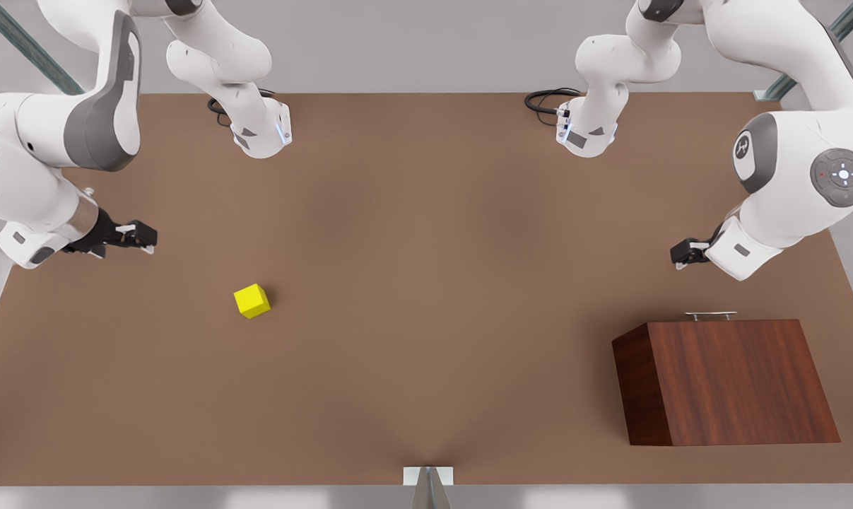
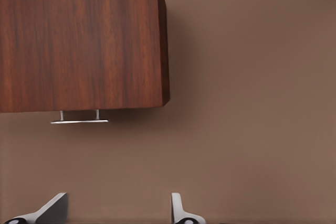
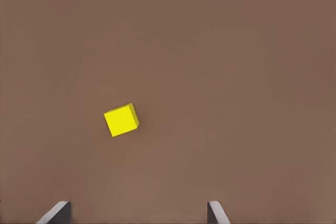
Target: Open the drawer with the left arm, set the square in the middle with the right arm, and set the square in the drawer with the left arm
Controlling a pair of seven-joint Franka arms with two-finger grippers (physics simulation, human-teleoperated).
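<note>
With both empty, wide-open grippers, left gripper (image 1: 680,254) and right gripper (image 1: 143,235), hovering off-target, the slim drawer handle (image 1: 710,315) risks a missed pinch.

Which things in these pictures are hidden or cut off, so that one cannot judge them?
- Drawer front: in the front view the wooden box turns it away; the handle peeks over the top edge.
- Drawer inside: the drawer is shut, so the box hides it.
- Left end effector: cut off by the left wrist view's edge; fingertips stand apart.
- Right end effector: cut off likewise, near the square.
</note>
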